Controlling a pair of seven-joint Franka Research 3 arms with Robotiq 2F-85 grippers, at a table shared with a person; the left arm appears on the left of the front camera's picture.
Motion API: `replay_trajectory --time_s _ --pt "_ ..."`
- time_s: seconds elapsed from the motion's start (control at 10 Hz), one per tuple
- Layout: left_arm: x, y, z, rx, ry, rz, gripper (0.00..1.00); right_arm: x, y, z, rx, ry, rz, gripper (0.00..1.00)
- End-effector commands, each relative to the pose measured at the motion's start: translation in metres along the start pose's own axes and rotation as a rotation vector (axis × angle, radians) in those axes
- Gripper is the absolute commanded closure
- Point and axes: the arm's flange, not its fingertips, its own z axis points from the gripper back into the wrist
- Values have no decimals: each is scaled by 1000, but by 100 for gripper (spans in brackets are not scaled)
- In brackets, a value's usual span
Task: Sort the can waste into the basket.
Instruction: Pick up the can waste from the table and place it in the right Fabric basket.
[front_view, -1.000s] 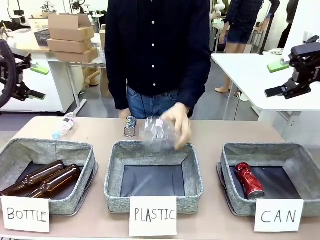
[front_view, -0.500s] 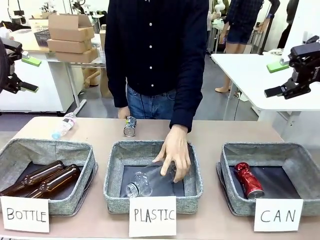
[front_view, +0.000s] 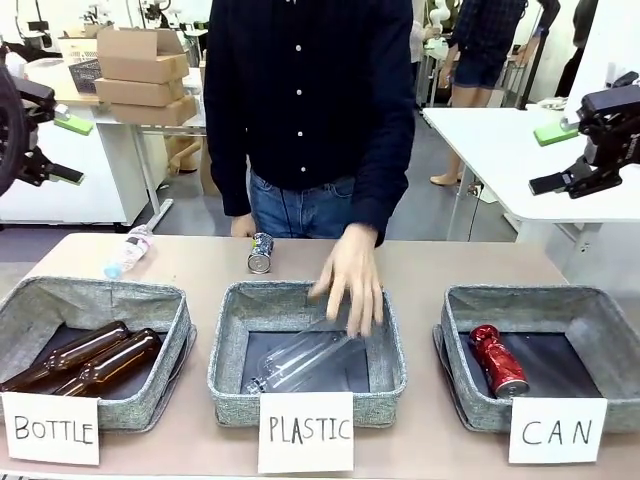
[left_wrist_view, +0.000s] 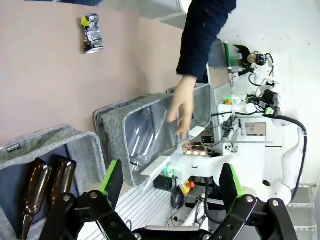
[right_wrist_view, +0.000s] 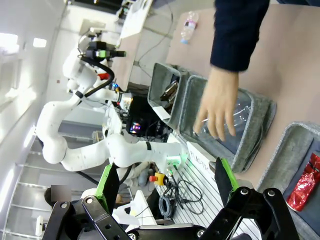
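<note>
While red can (front_view: 497, 360) lies inside CAN basket (front_view: 520, 297), silver can (front_view: 261, 252) sits on bench (front_view: 450, 265) well left of it. Person's hand (front_view: 352, 280) hangs fingers-down, spread, left of that basket. Left gripper (left_wrist_view: 170, 177) and right gripper (right_wrist_view: 165, 175) both released, raised, empty.

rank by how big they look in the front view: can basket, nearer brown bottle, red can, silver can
1. CAN basket
2. nearer brown bottle
3. red can
4. silver can, the smallest-looking, but it lies farther from the camera, so red versus silver is unsure
</note>
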Motion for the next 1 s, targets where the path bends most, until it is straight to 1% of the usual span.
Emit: replay_trajectory --time_s 0.0,0.1,0.2,0.3,0.4,0.5,0.6,0.7,0.8,0.9 --pt "-2 -13 -34 89 -18 -40 0 0 -1 1 -4 2 24 0" --pt "9 -20 -63 162 -4 -51 0 0 -1 1 -4 2 24 0" --pt "25 -25 -102 233 36 -49 0 0 -1 1 -4 2 24 0" --pt "42 -27 -146 316 57 -32 0 0 -1 1 -4 2 24 0" --pt "55 -25 -200 424 93 -29 0 0 -1 1 -4 2 24 0" --pt "60 -19 -246 526 121 -49 0 0 -1 1 -4 2 24 0" --pt "66 -11 -283 627 71 -82 0 0 -1 1 -4 2 24 0" --pt "72 -2 -312 695 102 -94 0 0 -1 1 -4 2 24 0" --pt "80 9 -337 767 106 -96 0 0 -1 1 -4 2 24 0" --pt "87 19 -350 810 93 -93 0 0 -1 1 -4 2 24 0"
